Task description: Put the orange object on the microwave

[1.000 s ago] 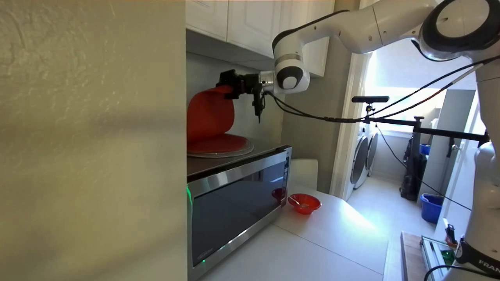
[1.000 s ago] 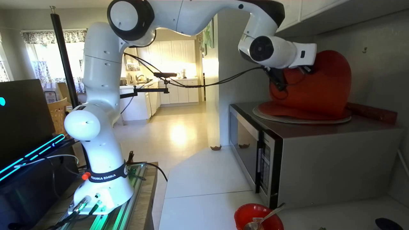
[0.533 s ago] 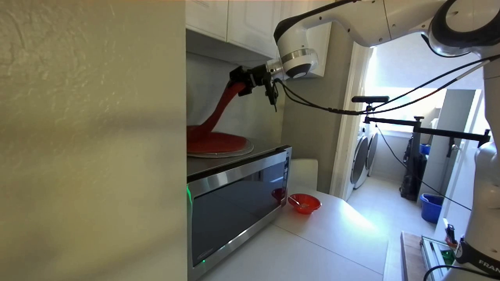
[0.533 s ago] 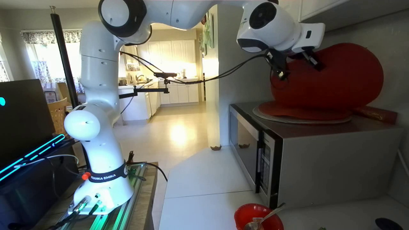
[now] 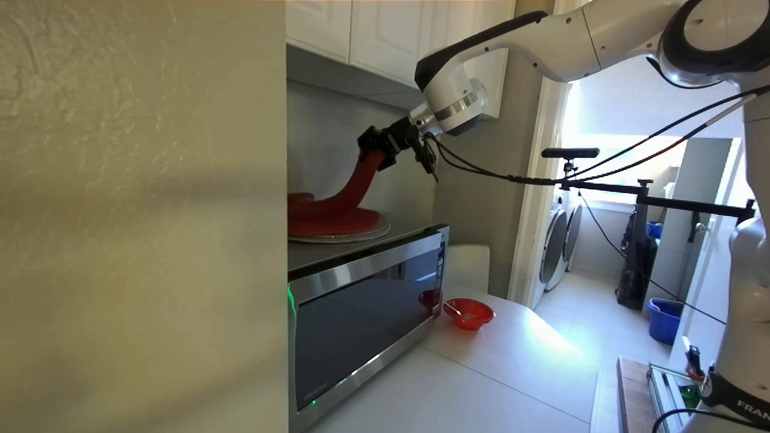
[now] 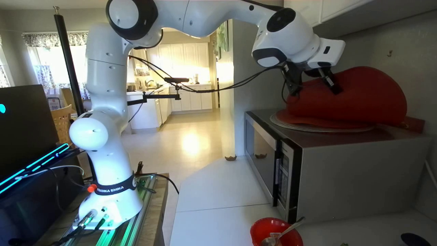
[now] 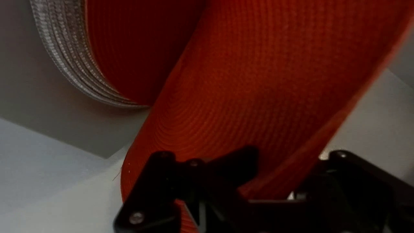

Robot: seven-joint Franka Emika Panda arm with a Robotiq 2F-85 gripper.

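Red-orange and bent, the disc (image 6: 368, 99) is pinched by the fingers (image 7: 236, 165) above the microwave (image 6: 336, 171) and may be left folded if released before being flattened.

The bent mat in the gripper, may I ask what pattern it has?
The mat has fine, nested curved ribbing, seen best in the wrist view.

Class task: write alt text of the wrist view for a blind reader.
The robot's dark hand, at the bottom, holds a bent red-orange mat that fills much of the picture. At upper left, a flat red mat lies on silvery mats atop the microwave.
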